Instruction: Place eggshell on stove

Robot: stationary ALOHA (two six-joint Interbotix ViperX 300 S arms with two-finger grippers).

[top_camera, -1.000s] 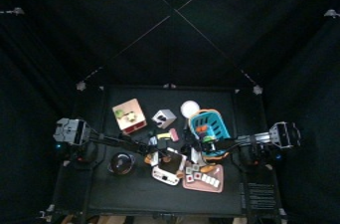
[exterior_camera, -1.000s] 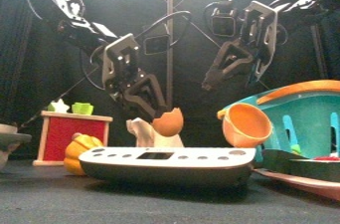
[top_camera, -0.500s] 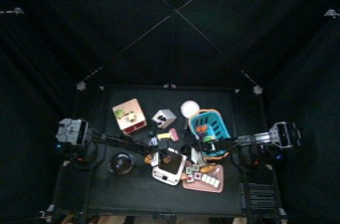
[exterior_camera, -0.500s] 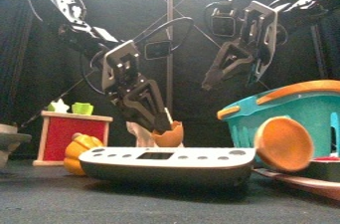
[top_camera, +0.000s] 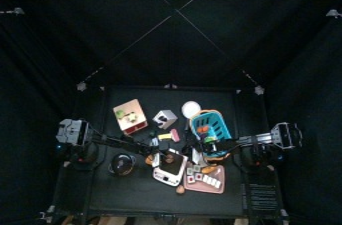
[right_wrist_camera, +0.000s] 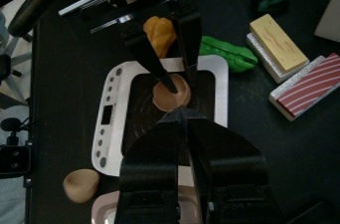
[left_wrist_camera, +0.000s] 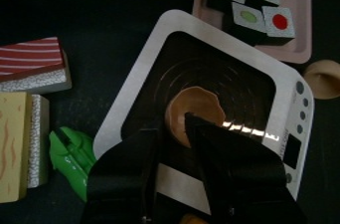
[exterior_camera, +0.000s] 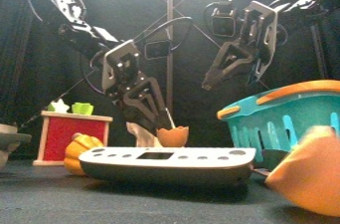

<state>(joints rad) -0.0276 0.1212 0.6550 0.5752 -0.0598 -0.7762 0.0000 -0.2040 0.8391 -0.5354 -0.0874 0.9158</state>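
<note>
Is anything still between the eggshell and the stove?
Nothing visible. The eggshell already sits on the stove, on its dark plate, directly below the left tool.

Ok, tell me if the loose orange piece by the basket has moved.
Yes. In the front view the orange piece has rolled right and down past the basket, toward the camera.

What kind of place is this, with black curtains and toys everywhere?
Probably a robot lab's test pen: black curtains enclose a small table of play-kitchen toys, such as a white stove, with two robot arms over it.
</note>
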